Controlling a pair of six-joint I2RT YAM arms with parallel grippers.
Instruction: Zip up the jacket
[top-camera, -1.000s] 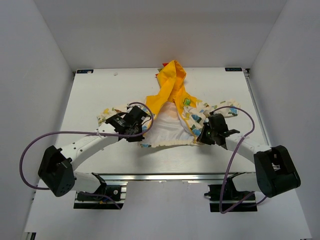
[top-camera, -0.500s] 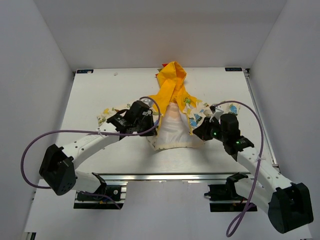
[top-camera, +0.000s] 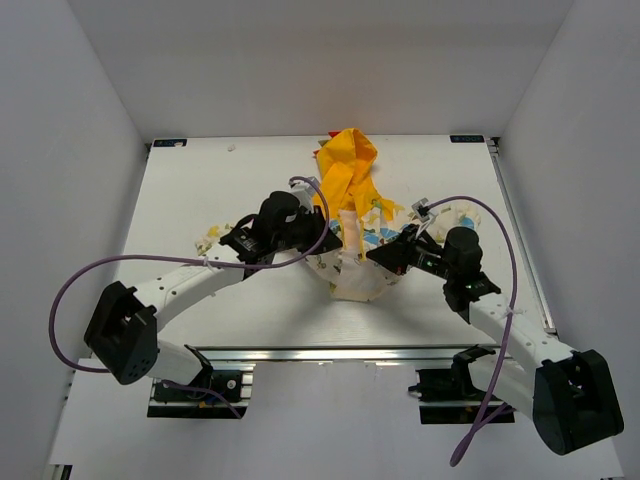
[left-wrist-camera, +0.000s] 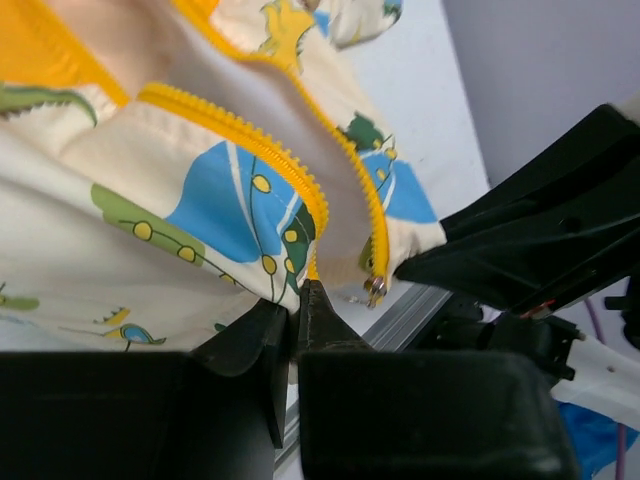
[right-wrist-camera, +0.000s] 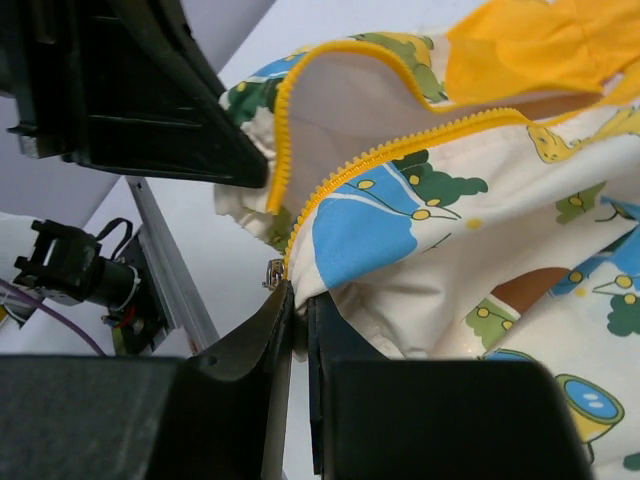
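Jacket (small, cream dinosaur-print fabric, yellow-orange hood) (top-camera: 350, 200) sits mid-way across the white table (top-camera: 200, 180), lower front corners pinched by the closed left gripper (left-wrist-camera: 297, 302) and closed right gripper (right-wrist-camera: 300, 298), held close, presumably to line up the yellow zipper halves (left-wrist-camera: 250, 140).

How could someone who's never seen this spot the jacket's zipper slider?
Find the dinosaur-print jacket on the table, its hem pinched by the left gripper and right gripper. Follow the yellow zipper teeth down to their lowest end: the zipper slider hangs there, the only small silver metal piece on the fabric.
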